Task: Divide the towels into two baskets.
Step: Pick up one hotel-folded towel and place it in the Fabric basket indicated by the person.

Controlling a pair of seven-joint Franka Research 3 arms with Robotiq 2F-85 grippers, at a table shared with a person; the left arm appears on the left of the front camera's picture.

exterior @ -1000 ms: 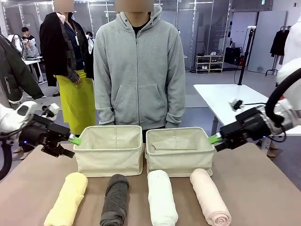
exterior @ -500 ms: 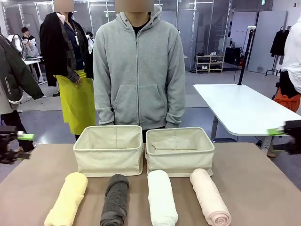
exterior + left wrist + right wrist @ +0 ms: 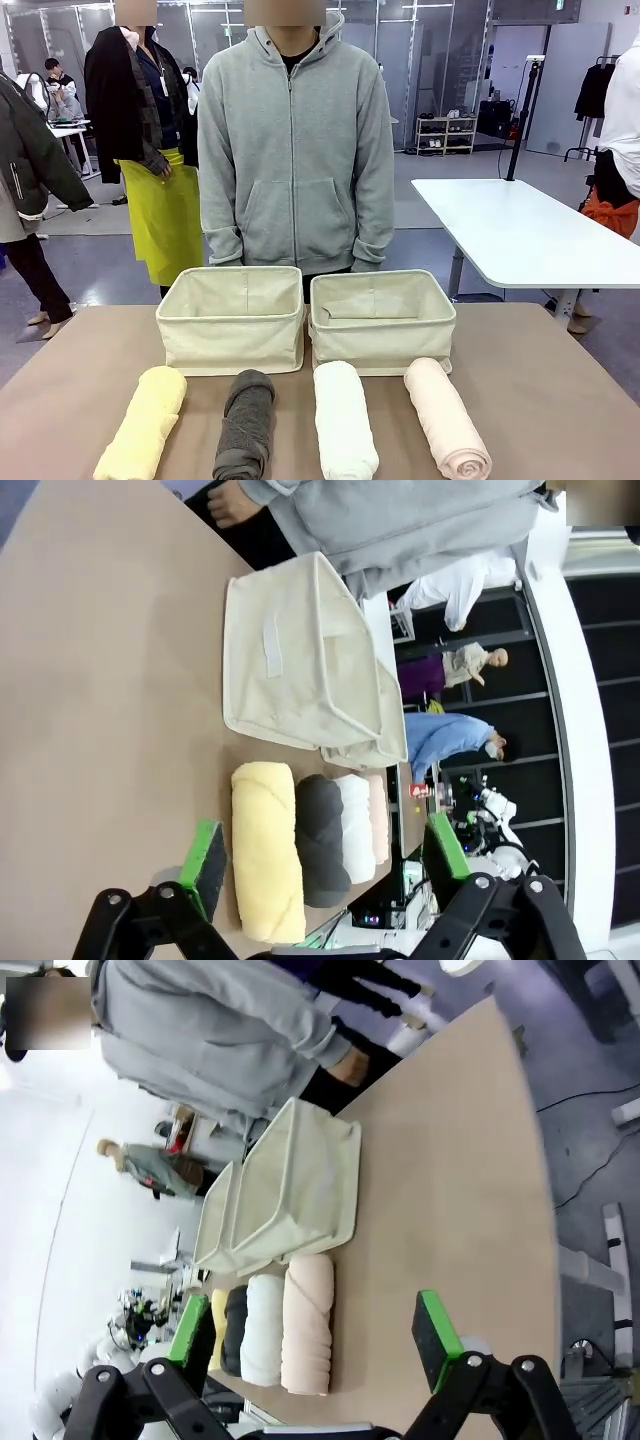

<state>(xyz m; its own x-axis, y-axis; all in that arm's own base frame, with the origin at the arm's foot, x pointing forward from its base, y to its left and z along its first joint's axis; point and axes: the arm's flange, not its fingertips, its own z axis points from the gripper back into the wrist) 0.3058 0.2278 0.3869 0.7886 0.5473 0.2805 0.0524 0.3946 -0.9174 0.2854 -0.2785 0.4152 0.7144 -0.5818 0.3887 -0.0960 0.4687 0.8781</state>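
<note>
Four rolled towels lie in a row at the table's near edge: pale yellow [image 3: 143,422], dark grey [image 3: 245,423], white [image 3: 345,420] and pale pink [image 3: 446,417]. Behind them two cream canvas baskets stand side by side, the left one [image 3: 232,340] and the right one [image 3: 381,340], both empty. My left gripper [image 3: 326,852] hangs open off the table's left side, well short of the yellow towel [image 3: 266,850] and the nearer basket [image 3: 290,660]. Off the right side, my right gripper [image 3: 314,1328] is open too, apart from the pink towel [image 3: 308,1325] and basket [image 3: 310,1185].
A person in a grey hoodie [image 3: 295,150] stands right behind the baskets with arms down. Bare brown table [image 3: 540,390] lies to either side of the towels. A white table [image 3: 510,230] stands beyond on the right, with other people at the back left.
Both arms have pulled away from the baskets' outer corners, sideways out of the front view. Towels and baskets have not moved.
</note>
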